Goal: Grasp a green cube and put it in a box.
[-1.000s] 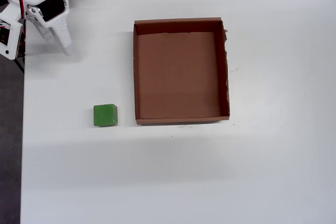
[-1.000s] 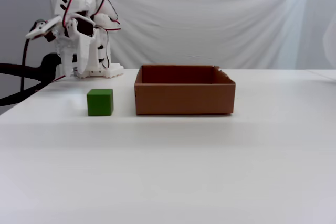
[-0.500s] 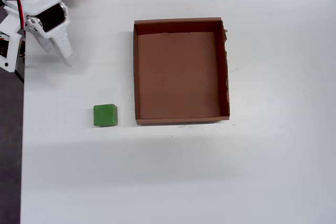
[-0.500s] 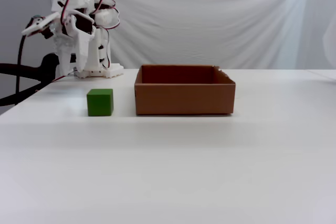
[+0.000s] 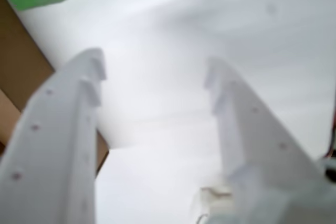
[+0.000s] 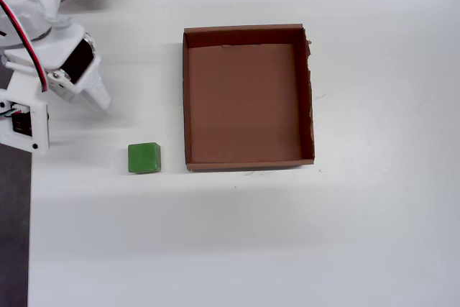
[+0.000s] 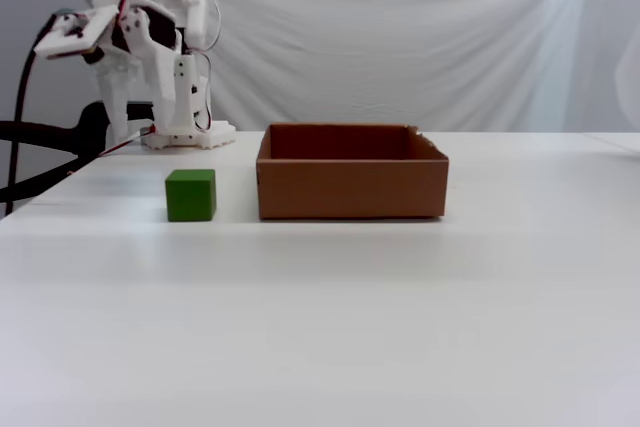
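— Where is the green cube (image 6: 144, 158) sitting?

— On the white table (image 6: 287, 235), just beside the box's (image 6: 185, 98) lower left corner in the overhead view, a narrow strip of table between them. From the box's middle it lies at about eight o'clock. In the fixed view it stands left of the box, apart from it.

— And the arm?

— Up near the table's left edge in the overhead view, at about ten o'clock from the cube and well apart from it. The fixed view shows it raised above the tabletop.

— What about the claw?

— The gripper (image 5: 152, 80) is spread wide in the wrist view, nothing but bare table between its two white fingers (image 5: 63, 129). The cube shows blurred at the top left corner there, the box's brown wall along the left edge.
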{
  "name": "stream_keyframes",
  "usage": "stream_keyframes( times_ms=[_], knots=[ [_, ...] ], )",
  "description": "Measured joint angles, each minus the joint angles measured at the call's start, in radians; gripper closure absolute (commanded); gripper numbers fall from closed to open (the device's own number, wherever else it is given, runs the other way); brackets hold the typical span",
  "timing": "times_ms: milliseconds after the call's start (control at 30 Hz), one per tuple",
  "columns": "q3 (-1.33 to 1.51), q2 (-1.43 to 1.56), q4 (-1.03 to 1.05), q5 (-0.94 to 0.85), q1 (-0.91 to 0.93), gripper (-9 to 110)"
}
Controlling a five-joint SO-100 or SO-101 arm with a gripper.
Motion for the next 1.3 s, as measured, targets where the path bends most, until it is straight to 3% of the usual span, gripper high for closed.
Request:
stream_keyframes(
  times_ms=[400, 1300],
  knots=[
    [-0.288, -0.367, -0.023, 0.0, -0.087, 78],
    [-0.574, -0.699, 0.017, -0.011, -0.216, 77]
  ],
)
